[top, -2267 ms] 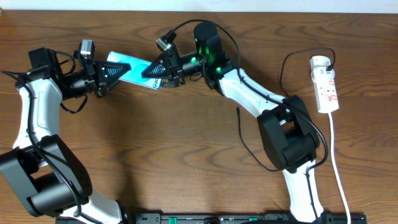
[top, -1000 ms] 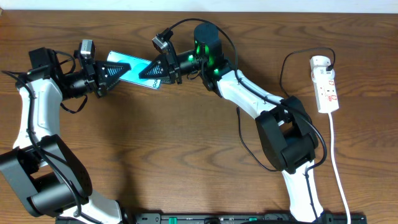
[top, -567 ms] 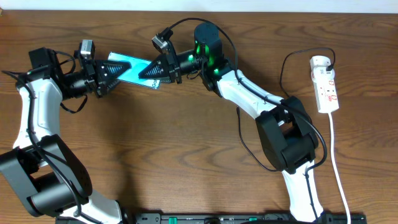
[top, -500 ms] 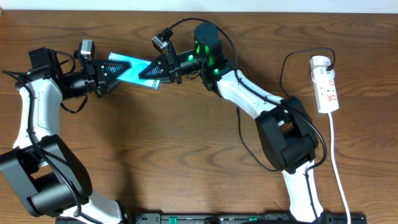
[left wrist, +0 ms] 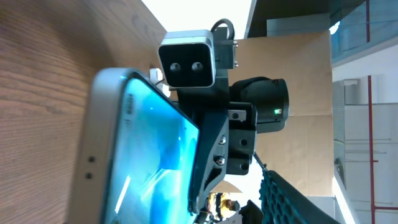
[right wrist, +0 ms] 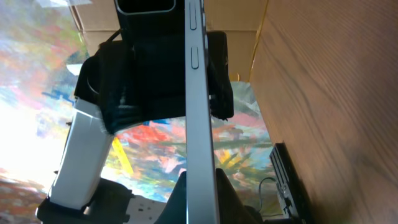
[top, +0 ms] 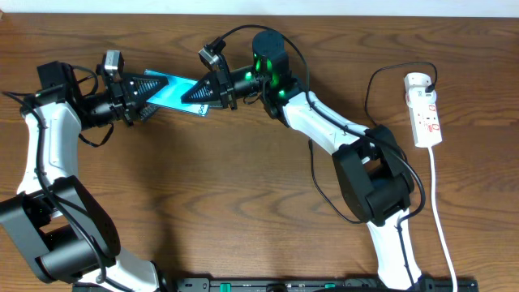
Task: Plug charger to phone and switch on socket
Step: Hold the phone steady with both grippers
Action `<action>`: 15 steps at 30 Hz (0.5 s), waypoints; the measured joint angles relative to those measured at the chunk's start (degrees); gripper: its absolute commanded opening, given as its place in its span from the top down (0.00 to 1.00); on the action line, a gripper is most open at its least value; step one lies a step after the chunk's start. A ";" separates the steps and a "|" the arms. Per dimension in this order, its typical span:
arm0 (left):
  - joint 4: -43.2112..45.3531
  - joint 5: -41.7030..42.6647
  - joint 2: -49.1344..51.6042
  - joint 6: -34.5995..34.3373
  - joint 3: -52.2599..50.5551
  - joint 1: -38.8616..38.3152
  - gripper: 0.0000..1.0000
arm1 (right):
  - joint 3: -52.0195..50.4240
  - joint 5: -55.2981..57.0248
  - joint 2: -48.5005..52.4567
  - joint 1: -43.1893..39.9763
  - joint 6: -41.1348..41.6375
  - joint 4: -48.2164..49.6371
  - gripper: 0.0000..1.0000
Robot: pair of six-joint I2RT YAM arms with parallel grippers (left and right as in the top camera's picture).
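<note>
Left hand [top: 154,96] has spread its fingers off the slim cyan-screened silver-edged smartphone [top: 173,90], which now hangs from the right hand [top: 191,95] alone, pinched at one end over the brown wooden surface [top: 243,203]. So narrow a one-ended grip could let it pivot or slip.
</note>
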 measured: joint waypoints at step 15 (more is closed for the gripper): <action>3.96 -0.39 0.00 -0.90 0.00 0.02 0.59 | 0.00 1.99 0.15 0.33 2.36 0.39 0.99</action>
